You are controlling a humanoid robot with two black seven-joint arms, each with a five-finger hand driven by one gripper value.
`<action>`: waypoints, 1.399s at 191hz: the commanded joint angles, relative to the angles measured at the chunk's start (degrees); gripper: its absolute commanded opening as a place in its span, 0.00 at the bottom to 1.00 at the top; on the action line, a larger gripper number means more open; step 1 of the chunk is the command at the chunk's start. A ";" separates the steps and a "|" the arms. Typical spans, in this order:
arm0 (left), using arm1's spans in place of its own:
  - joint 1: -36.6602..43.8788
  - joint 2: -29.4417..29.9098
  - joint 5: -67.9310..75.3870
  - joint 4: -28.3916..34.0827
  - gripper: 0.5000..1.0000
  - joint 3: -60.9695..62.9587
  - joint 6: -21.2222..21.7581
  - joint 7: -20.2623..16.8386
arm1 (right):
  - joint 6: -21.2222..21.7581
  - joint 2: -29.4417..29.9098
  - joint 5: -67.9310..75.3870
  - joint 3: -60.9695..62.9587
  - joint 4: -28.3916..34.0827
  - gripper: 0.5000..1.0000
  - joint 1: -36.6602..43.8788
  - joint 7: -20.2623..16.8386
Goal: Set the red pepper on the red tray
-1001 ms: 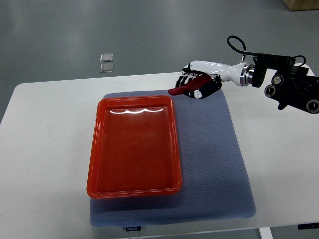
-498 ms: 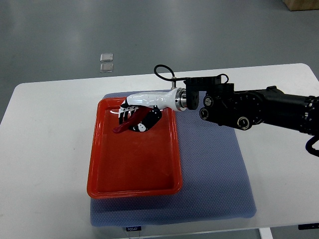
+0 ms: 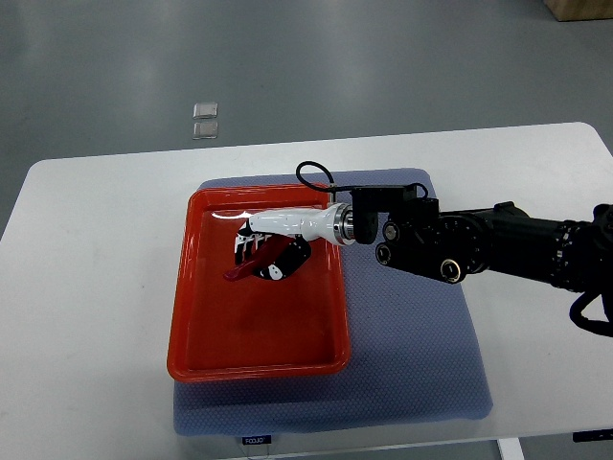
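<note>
My right hand reaches in from the right over the upper middle of the red tray. Its fingers are curled around the red pepper, whose dark red tip pokes out to the lower left of the hand, low over the tray floor. Whether the pepper touches the tray I cannot tell. The black forearm stretches across the blue-grey mat. My left arm does not show.
The tray lies on the left part of the mat, on a white table. Two small clear squares lie on the grey floor beyond the table's far edge.
The right hand carried the pepper from above the mat's far right corner leftward over the tray, then lower and slightly toward me within the tray.
</note>
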 commanded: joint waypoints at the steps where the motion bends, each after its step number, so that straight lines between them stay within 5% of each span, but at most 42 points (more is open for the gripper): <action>1: -0.01 0.00 0.00 -0.04 1.00 0.00 0.00 0.00 | -0.82 0.00 -0.01 -0.03 -0.11 0.00 -1.20 0.01; 12: -0.01 0.00 0.00 -0.04 1.00 0.00 0.00 0.00 | -0.91 0.00 -0.01 -0.03 -0.28 0.00 -1.47 0.10; 25: -0.01 0.00 0.00 -0.04 1.00 0.00 0.00 0.00 | -1.00 0.00 0.34 0.06 -0.72 0.29 -1.91 0.28; 53: -0.01 0.00 0.00 -0.04 1.00 0.00 0.00 0.00 | -0.91 0.00 0.43 0.32 -0.81 0.57 -2.17 0.36; 101: -0.01 0.00 0.00 0.04 1.00 -0.09 0.00 0.00 | -1.00 0.00 1.75 1.55 -0.72 0.65 -1.64 0.45; 151: -0.01 0.00 0.00 0.04 1.00 -0.09 0.00 0.00 | -0.29 0.00 8.43 19.31 -0.63 0.66 -2.00 0.36; 222: -0.01 0.00 0.00 -0.31 1.00 -0.09 0.00 0.00 | 2.34 -3.17 37.61 57.45 -0.63 0.70 -22.12 0.36; 246: -0.01 0.00 0.08 -0.39 1.00 0.00 0.00 0.00 | 6.38 -3.17 48.76 65.45 -0.99 0.83 -27.39 0.36; 267: -0.01 0.00 0.08 -0.31 1.00 0.00 0.00 0.00 | 10.16 -3.17 53.96 66.86 -1.07 0.83 -30.12 0.36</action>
